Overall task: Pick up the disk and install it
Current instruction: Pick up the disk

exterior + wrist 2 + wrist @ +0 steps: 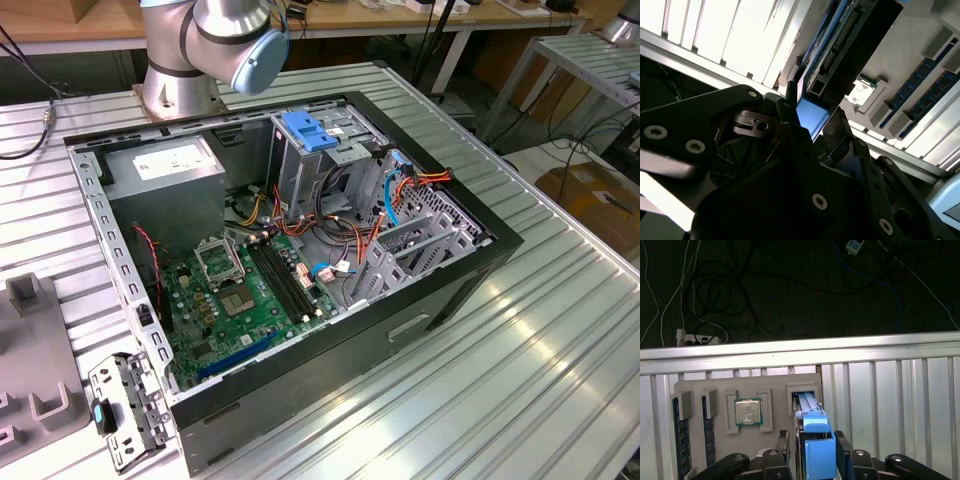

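Starting from your pincer [816, 452], which stands part open around the blue-framed disk [814, 426], you have both the grasp and the lift still to make, since the disk's end beyond the pincer sits in its slot in the grey holder [775, 385], and fitting it into the computer case [430, 300] remains.

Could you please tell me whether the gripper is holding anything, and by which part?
The gripper holds nothing yet; it is part open around the blue end tab of the disk's carrier, a finger on each side; the disk's far end sits in the grey tray.
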